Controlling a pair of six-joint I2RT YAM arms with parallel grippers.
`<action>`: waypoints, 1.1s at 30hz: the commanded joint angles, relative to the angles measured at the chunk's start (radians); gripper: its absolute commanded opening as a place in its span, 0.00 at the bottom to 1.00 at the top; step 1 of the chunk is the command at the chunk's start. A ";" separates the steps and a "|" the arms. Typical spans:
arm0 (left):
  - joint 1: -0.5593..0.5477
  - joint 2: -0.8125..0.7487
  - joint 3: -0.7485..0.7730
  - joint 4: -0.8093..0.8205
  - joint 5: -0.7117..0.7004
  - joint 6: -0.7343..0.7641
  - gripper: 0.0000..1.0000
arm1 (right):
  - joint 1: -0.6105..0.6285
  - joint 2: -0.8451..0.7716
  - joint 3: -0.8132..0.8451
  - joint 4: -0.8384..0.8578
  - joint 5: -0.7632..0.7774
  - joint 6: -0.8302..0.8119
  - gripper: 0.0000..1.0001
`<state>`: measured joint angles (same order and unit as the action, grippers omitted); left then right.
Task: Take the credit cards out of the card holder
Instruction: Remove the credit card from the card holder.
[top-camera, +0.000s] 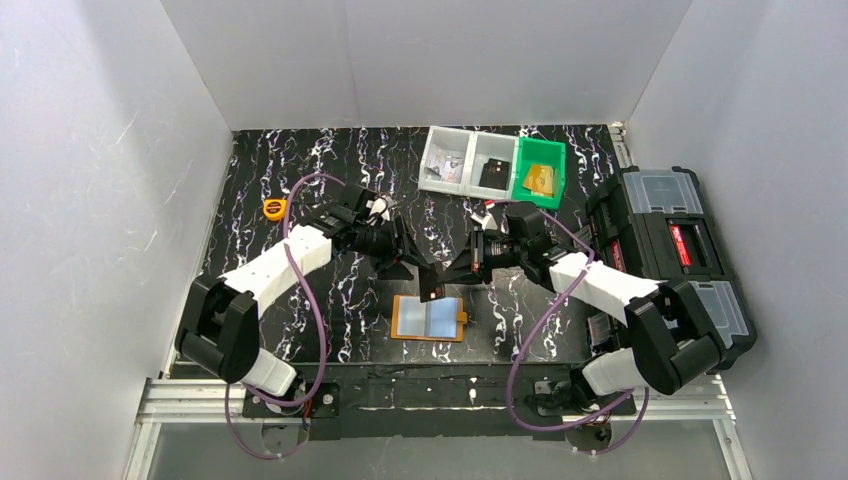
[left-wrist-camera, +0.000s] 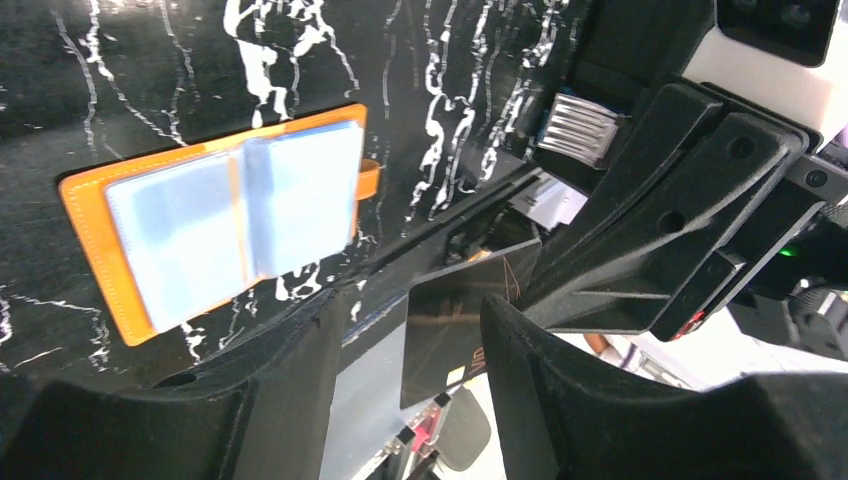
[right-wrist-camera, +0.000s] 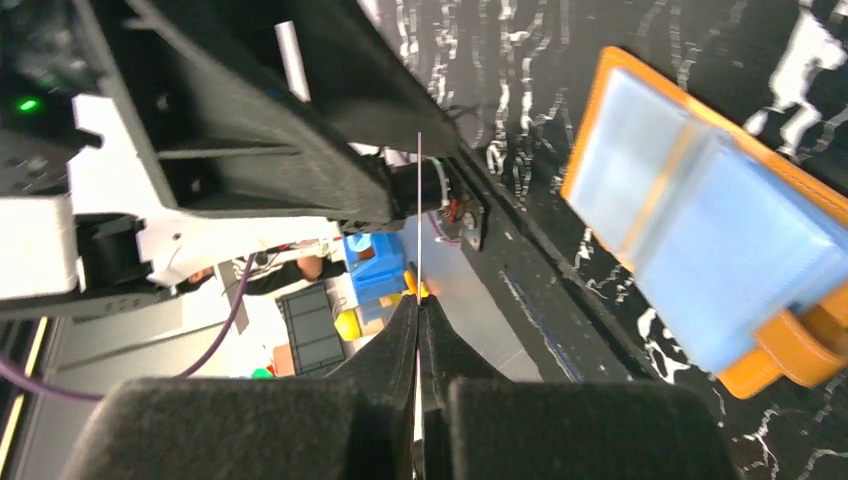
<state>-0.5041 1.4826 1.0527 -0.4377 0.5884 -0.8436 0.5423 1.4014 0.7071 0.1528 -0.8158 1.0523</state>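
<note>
With the right end effector (right-wrist-camera: 418, 305) pinching the thin dark credit card (left-wrist-camera: 455, 335) edge-on over the flat orange leather card holder (left-wrist-camera: 85, 225), open on the black marbled bench (top-camera: 300, 175), the left end effector (left-wrist-camera: 412, 315), half-wide around that card, should close on it to take it from the right.

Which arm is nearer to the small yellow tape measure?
Left. The left arm passes close beside the tape measure; the right arm lies far across the table, by the black toolbox.

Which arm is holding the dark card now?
Right. The right gripper is shut on the dark card; the left gripper stands open around it, gripping nothing.
</note>
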 joint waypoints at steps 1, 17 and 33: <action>0.018 -0.057 -0.037 0.109 0.123 -0.075 0.50 | -0.007 -0.031 0.006 0.186 -0.107 0.114 0.01; 0.032 -0.092 -0.142 0.366 0.238 -0.265 0.00 | -0.008 -0.002 -0.003 0.310 -0.120 0.207 0.06; 0.032 -0.118 -0.244 0.717 0.175 -0.498 0.00 | 0.002 0.063 -0.034 0.549 -0.135 0.381 0.41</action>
<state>-0.4595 1.4052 0.8177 0.1947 0.7658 -1.2900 0.5327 1.4616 0.6788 0.5426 -0.9333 1.3689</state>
